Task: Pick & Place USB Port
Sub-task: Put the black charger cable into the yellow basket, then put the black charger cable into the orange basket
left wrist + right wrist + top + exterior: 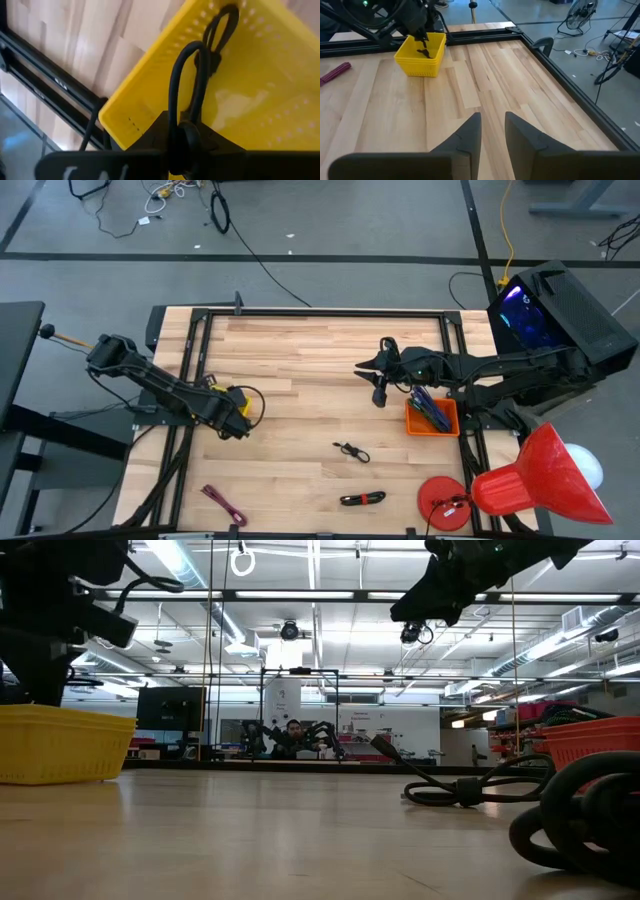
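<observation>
- The red-purple cable bundle [222, 504] lies at the table's near left corner, well apart from both arms.
- The left gripper [238, 423] hangs over the yellow basket [243, 398] at the left side of the table [300, 360]. Its fingers are closed on a black looped cable [192, 85], which dangles from them into the basket.
- A second black cable [220, 35] lies inside the basket against its far wall, just beyond the held one.
- A small black coiled cable [352, 451] lies on the bare wood right of centre, between the two arms and touching neither.
- Nearer the front edge lies a black and red cable [363, 499].
- The right gripper [379, 394] hovers above the table just left of the orange bin [432, 423], fingers [467, 137] a narrow gap apart with nothing between them.
- The orange bin holds several dark cables.
- A red disc [443, 502] sits at the near right corner.
</observation>
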Tool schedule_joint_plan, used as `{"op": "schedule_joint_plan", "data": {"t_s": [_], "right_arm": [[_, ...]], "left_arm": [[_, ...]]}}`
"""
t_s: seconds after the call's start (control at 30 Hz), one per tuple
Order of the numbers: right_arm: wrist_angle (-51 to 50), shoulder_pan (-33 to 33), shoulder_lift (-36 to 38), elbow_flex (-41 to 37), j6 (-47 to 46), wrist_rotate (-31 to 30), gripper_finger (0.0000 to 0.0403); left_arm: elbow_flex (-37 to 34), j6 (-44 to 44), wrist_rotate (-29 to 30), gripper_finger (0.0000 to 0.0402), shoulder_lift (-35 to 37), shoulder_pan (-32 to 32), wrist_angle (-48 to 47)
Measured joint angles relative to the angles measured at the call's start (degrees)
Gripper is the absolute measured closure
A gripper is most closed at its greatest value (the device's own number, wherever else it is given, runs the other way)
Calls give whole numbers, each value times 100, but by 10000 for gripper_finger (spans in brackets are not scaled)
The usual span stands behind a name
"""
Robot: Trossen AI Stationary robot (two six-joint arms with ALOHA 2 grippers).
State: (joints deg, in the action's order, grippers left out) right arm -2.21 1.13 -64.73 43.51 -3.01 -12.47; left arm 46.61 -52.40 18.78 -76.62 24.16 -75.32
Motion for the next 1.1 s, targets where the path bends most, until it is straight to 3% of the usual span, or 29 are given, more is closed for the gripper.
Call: {"op": "schedule_joint_plan", "data": {"t_s": [0.4,0.8,0.9,1.1], "right_arm": [[-7,0,0,0,-7,2,316],[-46,0,0,0,39,2,316],[-82,1,0,0,44,4,316],[-141,2,-2,0,48,-2,316]], "left_arm": [[-194,7,54,242,-2,-199,78],[187,6,98,196,455,-213,106],[294,48,-266,199,574,-151,102],[380,118,-1661,204,588,258,257]]}}
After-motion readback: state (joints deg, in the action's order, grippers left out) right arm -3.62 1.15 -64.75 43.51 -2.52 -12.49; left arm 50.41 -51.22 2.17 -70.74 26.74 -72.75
